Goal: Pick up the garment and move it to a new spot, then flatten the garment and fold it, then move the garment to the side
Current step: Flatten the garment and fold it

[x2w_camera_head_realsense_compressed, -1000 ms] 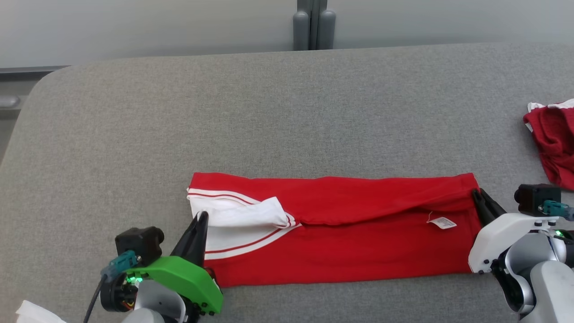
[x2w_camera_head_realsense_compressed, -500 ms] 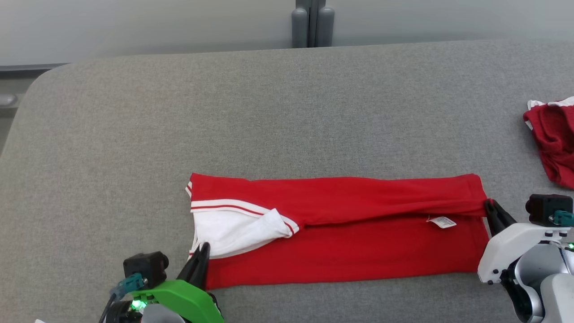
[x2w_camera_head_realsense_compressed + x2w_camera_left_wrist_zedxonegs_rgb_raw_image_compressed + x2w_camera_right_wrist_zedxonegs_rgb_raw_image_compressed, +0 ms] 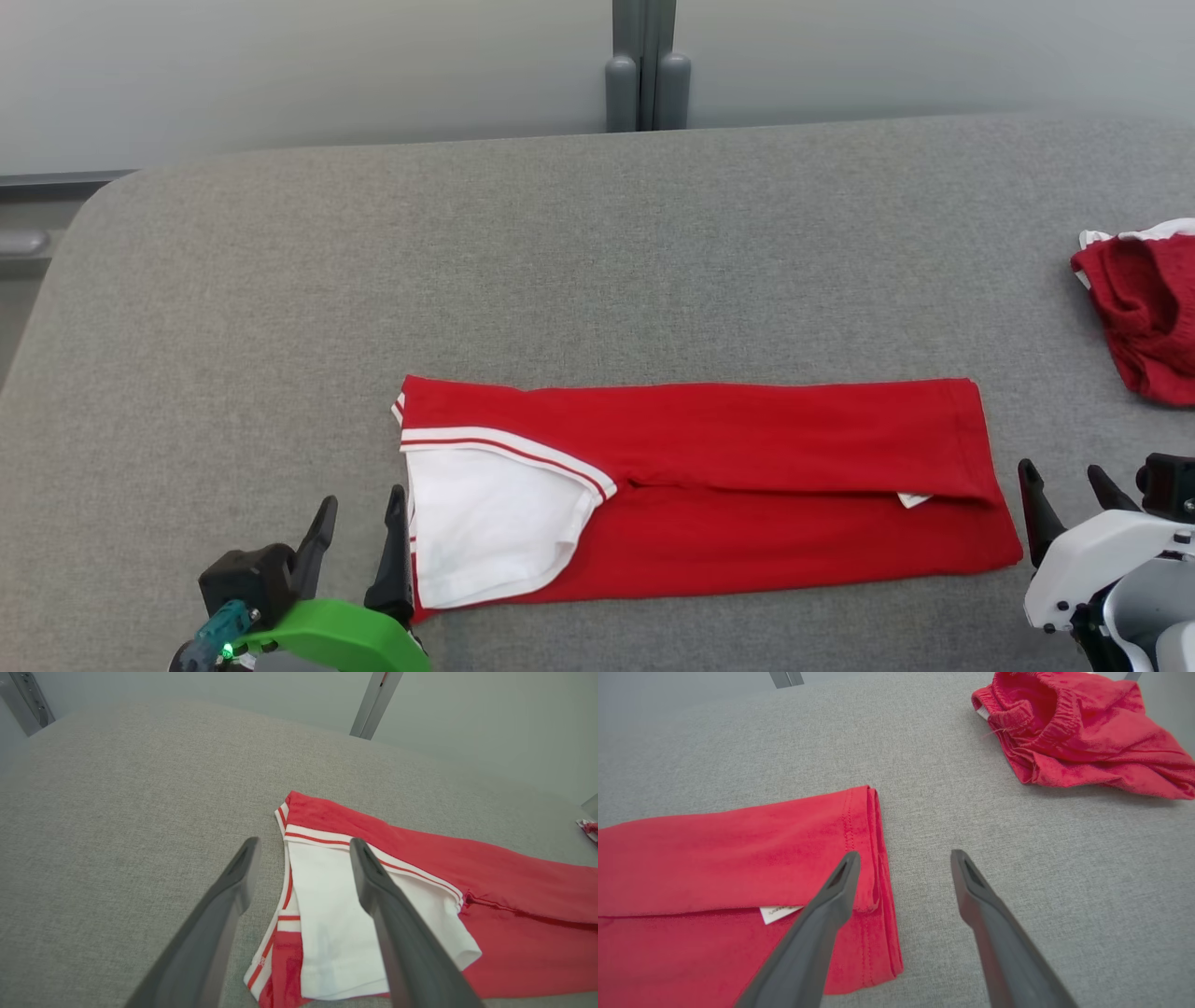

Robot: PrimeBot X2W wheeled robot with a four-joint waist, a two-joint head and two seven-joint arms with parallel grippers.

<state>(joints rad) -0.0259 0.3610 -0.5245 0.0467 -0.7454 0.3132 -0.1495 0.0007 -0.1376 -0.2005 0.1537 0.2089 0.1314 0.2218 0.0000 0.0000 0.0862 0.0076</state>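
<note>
at either end of the folded red garment point(image 3: 766, 448), you see your left gripper point(image 3: 362, 523) and right gripper point(image 3: 1062, 485) spread wide, holding nothing.

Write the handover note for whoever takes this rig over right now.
Left gripper: open, empty, at the left end of the red T-shirt with white sleeve.
Right gripper: open, empty, at its right end.
Shirt: flat on the grey fabric table, folded lengthwise into a long strip. A crumpled red garment lies at the far right.
Done: flattening, lengthwise fold.
Left: likely fold it shorter, then move it aside.
</note>
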